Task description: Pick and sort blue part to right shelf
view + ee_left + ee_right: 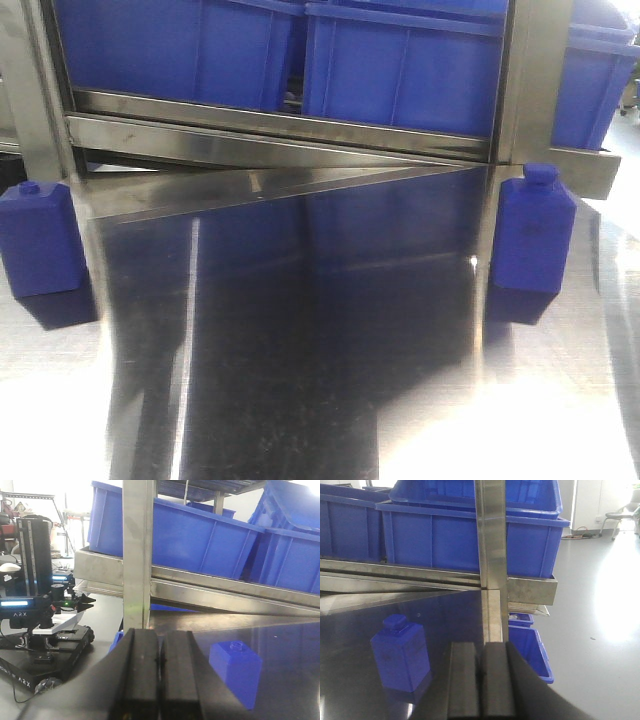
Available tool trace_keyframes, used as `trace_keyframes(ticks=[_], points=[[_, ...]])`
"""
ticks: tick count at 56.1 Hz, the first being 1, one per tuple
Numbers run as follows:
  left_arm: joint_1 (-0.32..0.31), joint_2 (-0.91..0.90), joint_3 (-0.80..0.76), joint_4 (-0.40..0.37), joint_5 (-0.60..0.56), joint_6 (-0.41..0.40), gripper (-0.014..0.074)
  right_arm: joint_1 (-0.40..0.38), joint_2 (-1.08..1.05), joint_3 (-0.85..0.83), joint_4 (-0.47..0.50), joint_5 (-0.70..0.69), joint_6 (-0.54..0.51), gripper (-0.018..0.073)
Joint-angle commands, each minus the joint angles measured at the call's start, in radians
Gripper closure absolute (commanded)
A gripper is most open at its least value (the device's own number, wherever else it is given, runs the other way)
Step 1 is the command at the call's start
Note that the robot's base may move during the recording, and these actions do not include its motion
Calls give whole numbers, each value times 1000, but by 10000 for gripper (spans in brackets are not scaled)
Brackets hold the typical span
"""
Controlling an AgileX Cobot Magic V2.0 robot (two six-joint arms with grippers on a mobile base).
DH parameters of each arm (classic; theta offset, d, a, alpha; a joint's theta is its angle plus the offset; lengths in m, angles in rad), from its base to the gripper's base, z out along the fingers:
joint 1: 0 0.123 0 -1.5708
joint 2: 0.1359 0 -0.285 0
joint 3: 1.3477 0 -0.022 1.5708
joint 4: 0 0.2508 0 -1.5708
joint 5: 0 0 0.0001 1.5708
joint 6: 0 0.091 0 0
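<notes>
Steel tabletop point(320, 400) | blue part point(400, 655) upright | left gripper point(160, 675) together | right gripper point(481, 680) together

Left solid-blue bottle-shaped plastic block point(38, 240): left side cut by front-view edge; large blue plastic tubs point(400, 65): tops cropped, one partly hidden behind stainless-steel upright point(525, 80); left-wrist view: blurred blue block shape point(236, 669), solid or reflection undeterminable.

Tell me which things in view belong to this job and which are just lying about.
Job: left blue part; right blue part; steel shelf; its blue tubs.
Lying about: ARX robot; floor bin; chair.
</notes>
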Motion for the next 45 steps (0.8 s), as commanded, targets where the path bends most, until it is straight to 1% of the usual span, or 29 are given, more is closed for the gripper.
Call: trace_keyframes(ticks=[1,30,35,42,45], points=[[0,-24,30,-5,-87,-3,472,-4,-17,-8,-1,-86,-2,515],[0,-24,30,-5,-89,-3,472,-4,-17,-8,-2,-87,-2,515],[0,-24,30,-3,-107,-3,472,-4,-17,-8,-2,-87,-2,515],[0,-24,28,-3,-178,-5,472,-4,-17,-8,-2,-87,-2,515],[0,-24,17,-3,-190,-5,472,-4,-17,-8,-2,-87,-2,515]])
